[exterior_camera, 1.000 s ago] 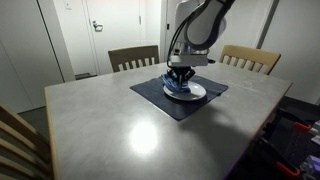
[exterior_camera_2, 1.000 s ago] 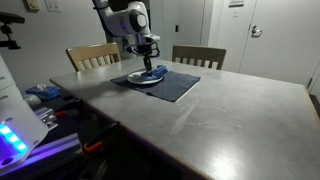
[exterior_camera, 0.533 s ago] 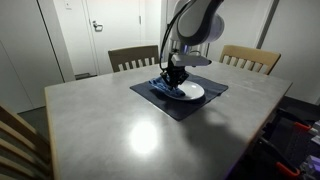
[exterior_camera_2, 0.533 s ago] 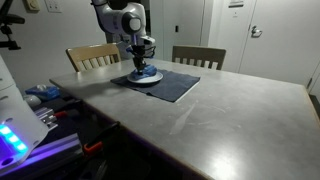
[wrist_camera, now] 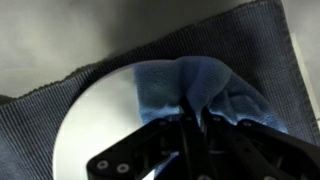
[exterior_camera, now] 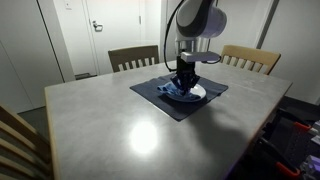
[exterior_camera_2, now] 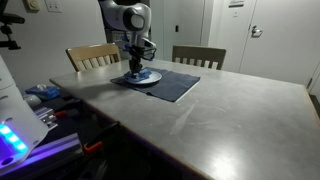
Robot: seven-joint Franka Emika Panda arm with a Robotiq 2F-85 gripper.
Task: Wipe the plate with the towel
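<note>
A white plate sits on a dark grey placemat on the table; it shows in both exterior views. A blue towel lies bunched on the plate, also seen in an exterior view. My gripper points straight down onto the plate and is shut on the towel, pressing it on the plate; it shows in both exterior views.
The placemat lies on a grey table. Wooden chairs stand at the far side. Equipment with cables stands beside the table edge.
My gripper, still holding the towel, has slid back and forth across the plate, dragging the towel over it.
</note>
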